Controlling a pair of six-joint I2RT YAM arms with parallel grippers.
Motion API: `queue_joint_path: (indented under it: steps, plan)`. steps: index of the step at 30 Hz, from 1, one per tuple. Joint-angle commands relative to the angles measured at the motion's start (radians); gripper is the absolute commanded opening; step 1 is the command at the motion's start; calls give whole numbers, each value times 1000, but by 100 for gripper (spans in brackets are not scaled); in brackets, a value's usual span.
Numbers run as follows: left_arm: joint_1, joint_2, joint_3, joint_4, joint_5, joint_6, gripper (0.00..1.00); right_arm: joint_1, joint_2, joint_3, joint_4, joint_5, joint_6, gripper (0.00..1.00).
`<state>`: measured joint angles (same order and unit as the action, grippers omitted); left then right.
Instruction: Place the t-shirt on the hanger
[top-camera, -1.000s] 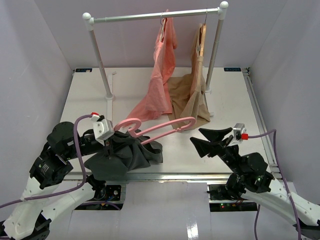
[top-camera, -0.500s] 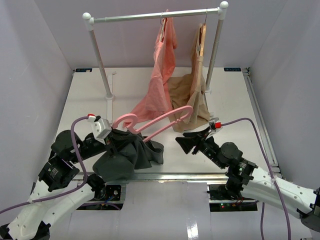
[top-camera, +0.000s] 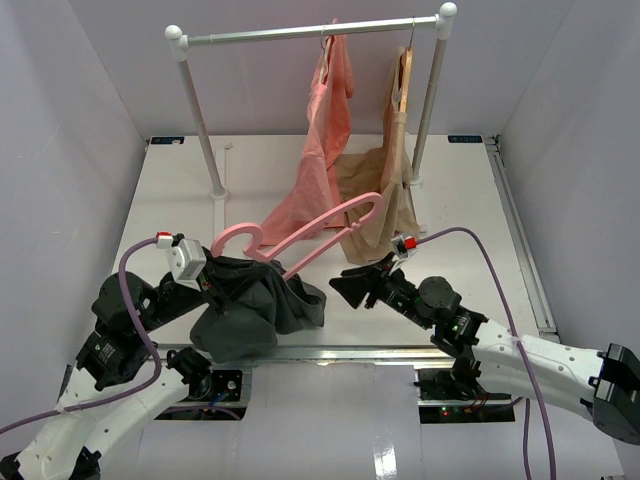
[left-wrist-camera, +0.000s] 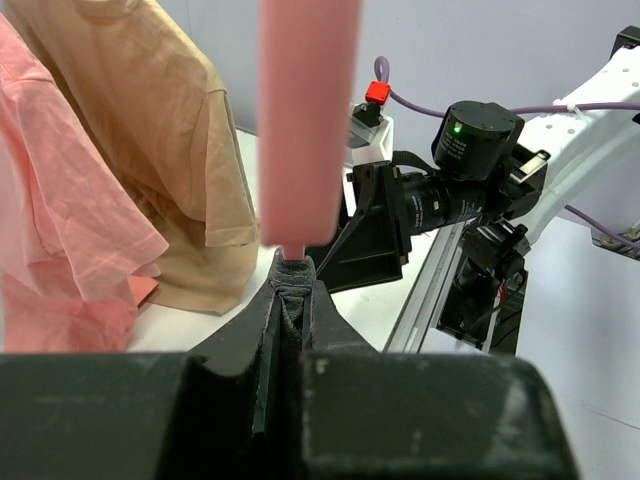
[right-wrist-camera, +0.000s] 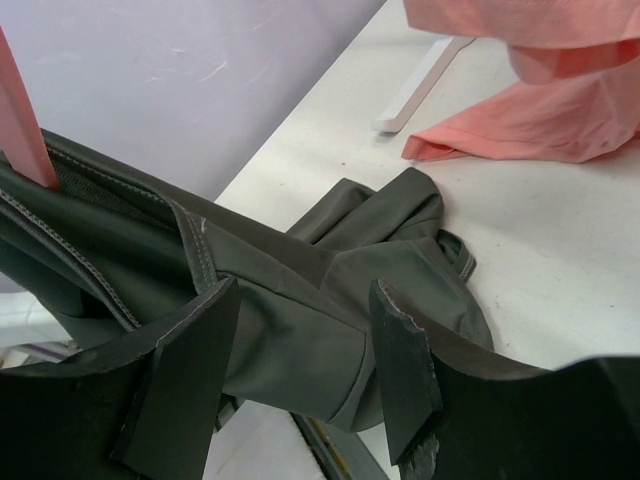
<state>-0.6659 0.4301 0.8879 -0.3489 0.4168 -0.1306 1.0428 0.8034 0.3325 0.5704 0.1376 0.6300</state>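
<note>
1. The left gripper (left-wrist-camera: 291, 296) has its jaws pinched tight on a fold of the t-shirt (top-camera: 255, 305). An arm of the hanger (top-camera: 300, 235) rises out of that same pinch.
2. The right gripper (right-wrist-camera: 295, 365) has its jaws spread wide and grips nothing. The dark fabric lies just ahead of them.
3. The rest of the t-shirt slumps in a heap at the near edge of the tabletop (top-camera: 460, 200).

The t-shirt (top-camera: 250, 310) lies heaped on the bench (top-camera: 460, 190) between both jaws; the hanger (left-wrist-camera: 305, 120) rises from the left jaws.
</note>
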Motion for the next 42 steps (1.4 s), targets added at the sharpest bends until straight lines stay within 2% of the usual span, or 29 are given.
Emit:
queue_joint_path:
  steps: [1, 13, 20, 26, 29, 36, 38, 42]
  plan:
    - [0, 15, -4, 67, -3, -15, 0, 5, 59, 54, 145, -78, 43, 60]
    - [0, 21, -32, 89, 10, 9, 0, 55, 176, 75, 244, -126, 44, 60]
    - [0, 27, -40, 103, -5, 16, 0, 90, 224, 88, 242, -113, 20, 61]
    - [0, 35, -47, 112, -12, 16, 0, 126, 300, 140, 158, -91, -14, 60]
    - [2, 30, -45, 111, -13, 19, 0, 140, 312, 143, 128, -33, -13, 54]
    - [0, 19, -22, 81, -13, 34, 0, 142, 256, 96, 24, 155, -6, 11]
    - [0, 18, -20, 74, -6, 34, 0, 143, 212, 81, 6, 191, -11, 8]
    - [0, 20, -26, 72, 26, 36, 0, 142, 144, 67, -29, 263, -40, 8]
